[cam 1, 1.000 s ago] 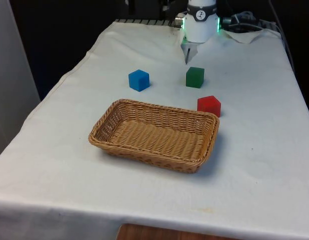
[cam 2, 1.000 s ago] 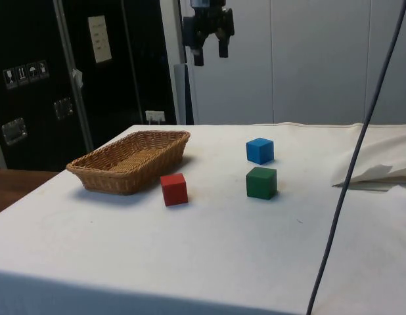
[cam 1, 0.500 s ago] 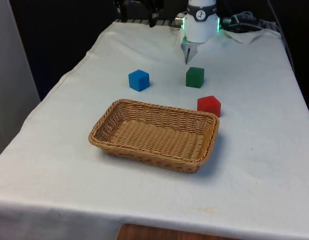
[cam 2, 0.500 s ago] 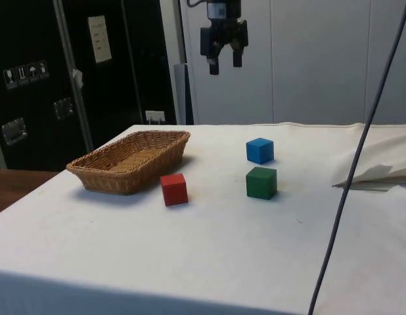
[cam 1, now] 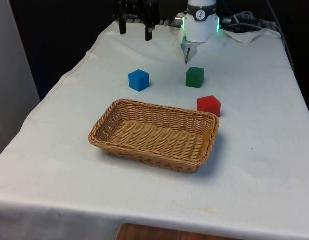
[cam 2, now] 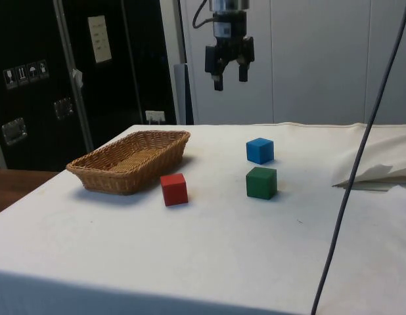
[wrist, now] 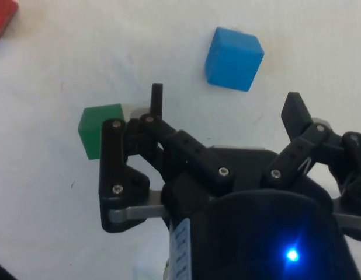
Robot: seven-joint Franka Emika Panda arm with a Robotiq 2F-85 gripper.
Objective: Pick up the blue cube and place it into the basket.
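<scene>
Jaws spread and empty on gripper (cam 2: 229, 74), high over worktop (cam 1: 254, 165), blue cube (cam 1: 138, 80) apart from green cube (cam 1: 195, 77), basket (cam 1: 154, 134) nearby with open room around

I see even, fairly bright light from above over the white cloth (cam 1: 254, 165), which reads pale and a little washed out towards its near edge. The basket (cam 1: 154, 134) throws a soft, short shadow on the cloth at its near side on the front view's right, and beside the basket the red cube (cam 2: 174, 189) has a faint shadow at its base. Behind the basket in the side view, the dark cabinets (cam 2: 32, 79) stay dim. From the wrist, the gripper (wrist: 224, 108) looks dark, its fingers slightly soft, while the blue cube (wrist: 233, 59) looks vivid.
</scene>
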